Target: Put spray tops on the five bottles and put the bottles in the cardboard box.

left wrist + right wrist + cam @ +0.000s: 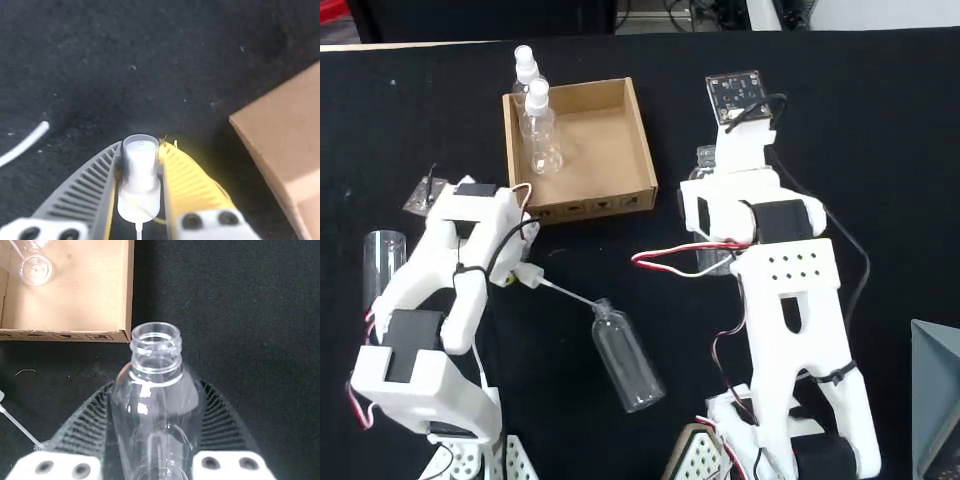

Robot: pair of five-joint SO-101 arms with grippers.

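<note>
- We are clamping the left claw [141,152] shut on a spray top [140,175]. The fingers are pinching its head from both sides, which is leaving the thin tube [568,292] free to be fed into a neck.
- We are closing the right claw [157,387] around an open bottle [155,355]. It is gripping the body and leaving the threaded mouth bare beyond the fingers, so that a top can go on, as we judge it.
- That bottle is sitting just beside the box [610,140], on the right arm's side, so the later drop-in is looking short.
- Two capped bottles [542,130] are already leaning in the box's far corner, one poking over the rim. That is making two of five done.
- A loose bottle [628,358] is lying uncapped on the tabletop [880,150] between the arms. The tube's end is lying near its neck, and we cannot tell whether they are touching.
- A fifth bottle [382,262] is waiting beside the left arm, near the tabletop's edge.
- The claws are well apart, so we are expecting to bring the top across. The flexible tube could miss the narrow mouth.
</note>
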